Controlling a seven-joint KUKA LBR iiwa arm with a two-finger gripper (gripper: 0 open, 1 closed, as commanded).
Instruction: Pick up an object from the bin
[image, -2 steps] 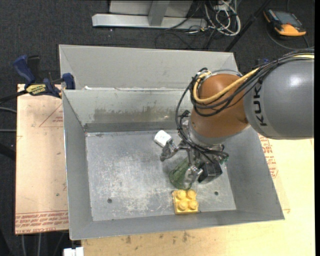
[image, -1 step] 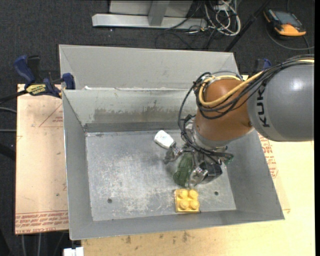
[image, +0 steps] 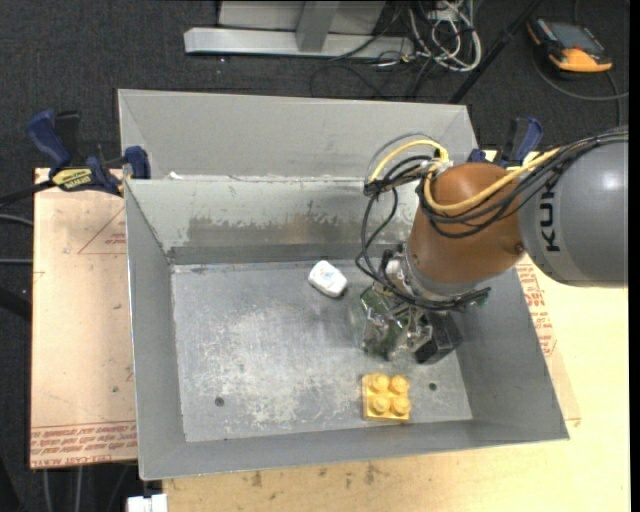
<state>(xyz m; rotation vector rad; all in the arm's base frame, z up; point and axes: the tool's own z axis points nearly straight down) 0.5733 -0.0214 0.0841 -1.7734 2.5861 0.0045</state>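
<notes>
Grey sheet metal forms the bin (image: 250, 340): a flat, scuffed floor with dull scratch marks, and four smooth walls that slope outward to the rim. The far wall carries a darker smear along its foot.

From the right comes the arm (image: 590, 215), a thick rounded silver-grey casting with black lettering on its flank. At its wrist sits the orange cover (image: 465, 235), a glossy, bulbous brown-orange shell. Thin black and yellow cables (image: 400, 165) loop out of its far side and hang down its left side.

Below the cover the gripper (image: 398, 335) points down at the right half of the floor, low over the metal or touching it. It reads as a dark, cluttered knot of black blocks and greenish parts. Whether it is open or closed cannot be told from this angle, nor whether anything is held in it.

Just near of the gripper, close to the foot of the near wall, lies a yellow block (image: 386, 396). It is squarish, of matt plastic, with round studs on top, and it lies apart from the tool.

Left and far of the gripper rests a small white piece (image: 327, 278), rounded at the corners, smooth, possibly plastic, tilted slightly on the floor near the far wall's foot.
</notes>
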